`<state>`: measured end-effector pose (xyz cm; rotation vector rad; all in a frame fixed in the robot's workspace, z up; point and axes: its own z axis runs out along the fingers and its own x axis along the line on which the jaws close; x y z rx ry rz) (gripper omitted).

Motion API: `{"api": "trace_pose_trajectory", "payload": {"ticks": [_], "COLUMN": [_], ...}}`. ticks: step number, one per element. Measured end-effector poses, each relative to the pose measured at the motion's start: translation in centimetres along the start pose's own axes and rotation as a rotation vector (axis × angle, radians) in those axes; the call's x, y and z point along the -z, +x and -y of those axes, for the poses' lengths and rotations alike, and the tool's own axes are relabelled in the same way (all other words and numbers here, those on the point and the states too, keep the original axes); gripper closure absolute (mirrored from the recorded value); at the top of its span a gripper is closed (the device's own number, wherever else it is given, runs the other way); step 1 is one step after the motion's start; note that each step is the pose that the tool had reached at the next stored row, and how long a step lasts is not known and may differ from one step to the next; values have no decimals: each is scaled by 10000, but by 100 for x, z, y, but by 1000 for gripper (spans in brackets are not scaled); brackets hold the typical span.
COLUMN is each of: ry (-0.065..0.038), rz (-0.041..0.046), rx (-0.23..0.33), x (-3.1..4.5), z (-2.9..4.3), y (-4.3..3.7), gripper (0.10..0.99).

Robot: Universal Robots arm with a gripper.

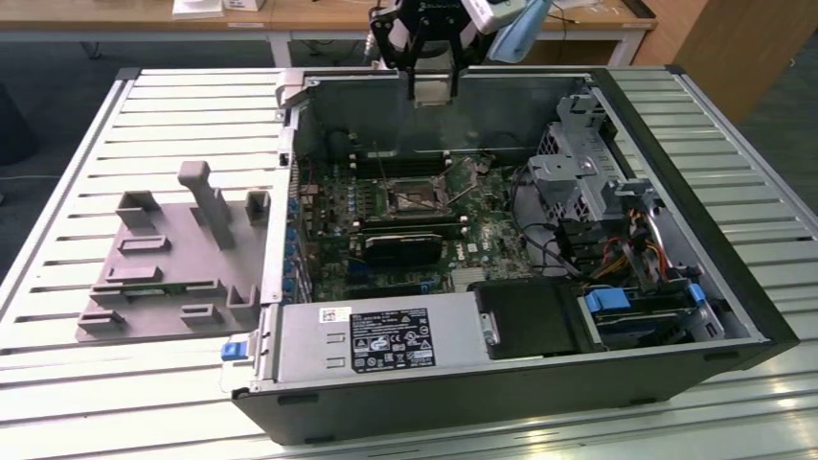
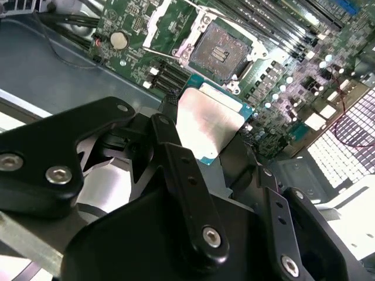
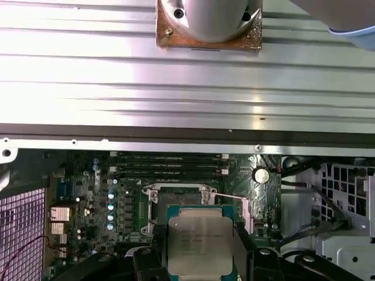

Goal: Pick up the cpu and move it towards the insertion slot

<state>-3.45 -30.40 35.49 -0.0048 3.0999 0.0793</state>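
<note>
My gripper (image 1: 432, 84) hangs above the open computer case, over its back wall, shut on the cpu (image 1: 432, 75). In both wrist views the cpu (image 2: 211, 120) (image 3: 199, 240) shows as a flat silvery square with a thin green edge, clamped between two black fingers (image 2: 176, 164) (image 3: 157, 241). The insertion slot (image 1: 416, 196) is a square socket with a shiny metal frame and dark centre on the green motherboard. It lies open below the cpu (image 2: 221, 51), its frame (image 3: 179, 193) just past the chip's edge. The cpu is held in the air, apart from the slot.
The case (image 1: 715, 287) lies on its side on a slatted metal table (image 1: 102, 374). Inside are a black heatsink (image 1: 402, 249), memory sticks (image 3: 170, 164), a power supply (image 1: 371, 335), a drive cage (image 1: 588, 172) and cables. A grey fixture plate (image 1: 167, 259) sits at the exterior view's left.
</note>
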Motion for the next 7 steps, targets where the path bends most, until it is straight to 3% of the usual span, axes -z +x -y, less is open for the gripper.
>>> {"api": "trace_pose_trajectory", "payload": {"ticks": [7], "ry": [2], "rz": [1], "rx": [0], "x": [-1], "z": [0], "y": [0], "gripper": [553]}}
